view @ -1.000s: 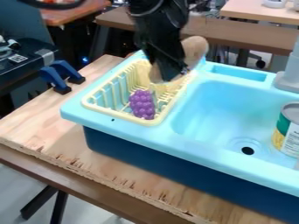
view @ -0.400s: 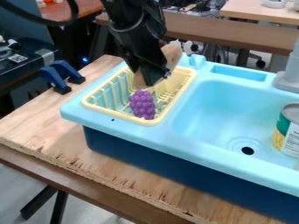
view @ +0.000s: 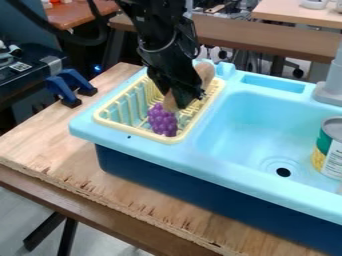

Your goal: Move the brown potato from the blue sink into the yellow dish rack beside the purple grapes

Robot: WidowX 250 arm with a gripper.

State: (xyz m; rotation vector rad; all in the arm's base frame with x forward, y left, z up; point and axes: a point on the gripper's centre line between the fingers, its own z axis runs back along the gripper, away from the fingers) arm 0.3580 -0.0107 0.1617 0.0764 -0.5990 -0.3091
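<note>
The black gripper is low over the yellow dish rack, at the rack's right side. It is shut on a long tan object, which stands tilted, its rounded upper end behind the gripper and its lower end down inside the rack. The gripper hides the tan object's middle. Purple toy grapes lie in the rack, just left of and below the tan object's lower end; I cannot tell whether the two touch.
The rack sits in the left part of a light blue toy sink. A can stands in the basin at right, near a grey faucet base. Blue clamps grip the wooden board at the upper left.
The gripper first moved left with the tan object, then down and slightly right into the rack. The grapes, the rack and the can have stayed where they were.
</note>
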